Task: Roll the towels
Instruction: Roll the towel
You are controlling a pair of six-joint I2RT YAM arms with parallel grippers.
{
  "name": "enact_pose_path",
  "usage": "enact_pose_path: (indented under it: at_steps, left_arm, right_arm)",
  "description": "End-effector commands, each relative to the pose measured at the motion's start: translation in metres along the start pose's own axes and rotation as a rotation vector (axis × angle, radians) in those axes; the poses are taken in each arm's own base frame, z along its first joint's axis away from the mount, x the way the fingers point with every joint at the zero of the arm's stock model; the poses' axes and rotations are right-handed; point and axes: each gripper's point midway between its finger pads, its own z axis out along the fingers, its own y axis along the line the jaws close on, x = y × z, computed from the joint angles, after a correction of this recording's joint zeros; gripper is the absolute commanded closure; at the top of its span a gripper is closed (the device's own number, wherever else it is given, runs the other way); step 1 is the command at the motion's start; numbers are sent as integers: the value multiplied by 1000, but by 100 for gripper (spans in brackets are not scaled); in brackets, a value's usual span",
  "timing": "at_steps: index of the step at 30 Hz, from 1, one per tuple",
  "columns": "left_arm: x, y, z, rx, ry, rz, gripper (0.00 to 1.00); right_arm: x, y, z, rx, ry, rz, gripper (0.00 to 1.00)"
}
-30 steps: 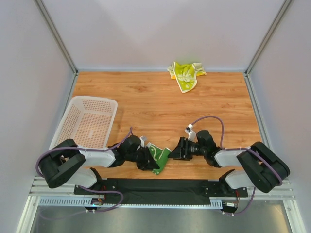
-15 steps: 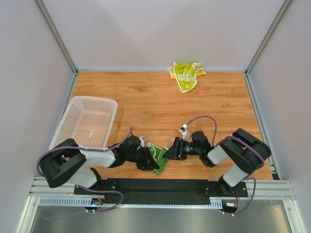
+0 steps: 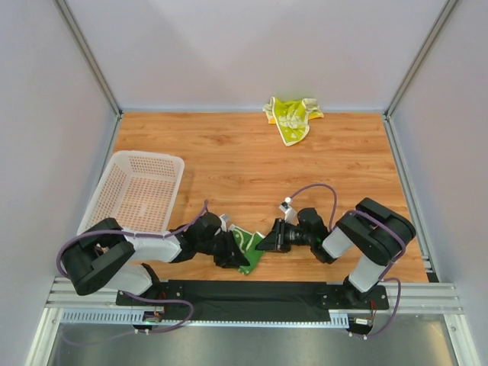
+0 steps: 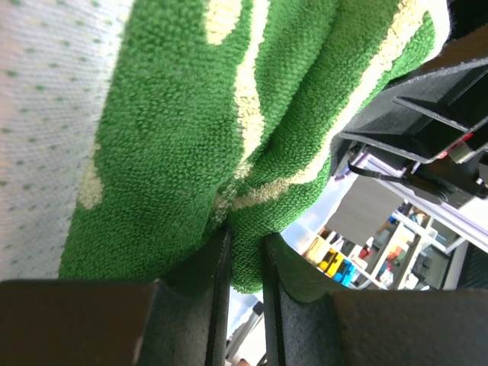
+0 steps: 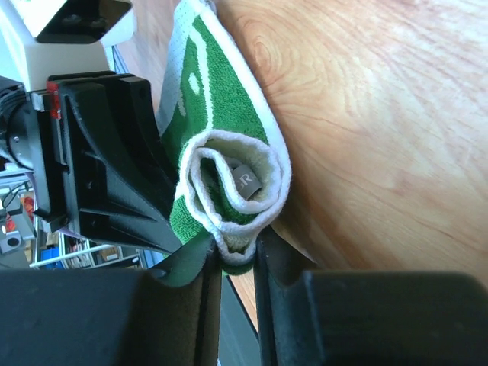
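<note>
Wood-grain counter, top view: the green towel is at the near edge, held up between both arms. From the left comes the left gripper, from the right the right gripper, tips near each other. At the far edge the yellow towel lies crumpled, well apart, not rolled. On the left stands a white basket.

Left wrist view: terry cloth fills the frame. The left gripper has its jaws nearly together, pinching a fold of the green towel. Dark body of the right gripper at upper right.

Right wrist view: the end of the green towel shows a loose spiral of a couple of turns. The right gripper is pressed in on the lower edge of that roll, just above the wood, with the left gripper close beside it.

Risks, my judgement:
- The roll looks slack and could spring open if either pinch lets go.
- The right grip has only the outer edge, so a tug might peel a layer rather than tighten the roll.
- The grippers are close enough to knock together.

Writing: small grey tag tucked in the spiral, its mark possibly an "R", too small to be sure; nothing else legible
</note>
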Motion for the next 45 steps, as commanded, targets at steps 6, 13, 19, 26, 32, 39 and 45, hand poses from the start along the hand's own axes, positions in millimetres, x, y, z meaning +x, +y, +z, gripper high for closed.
enact_pose_path:
  at_steps: [6, 13, 19, 26, 32, 39, 45]
  left_arm:
    - [-9, 29, -21, -237, -73, 73, 52]
    - [-18, 31, -45, -425, -158, 219, 42]
    - [-27, -1, -68, -673, -337, 536, 45]
    - [-14, -44, -52, -722, -410, 799, 47]
    - [-1, -53, -17, -733, -345, 938, 47]
    - [-3, -41, 3, -749, -326, 947, 46]
    - [-4, -13, 16, -810, -285, 930, 45]
  right_arm:
    - [-11, -26, -1, 213, -35, -24, 94]
    - [-18, -22, -7, 362, -32, -71, 97]
    - [-20, -13, -9, 445, -14, -98, 98]
    - [-15, -16, -9, 506, 19, -79, 100]
    - [-12, -13, -6, 493, 26, -69, 100]
    - [-11, -10, -9, 487, 30, -74, 100]
    - [-10, -7, -8, 482, 43, -79, 100]
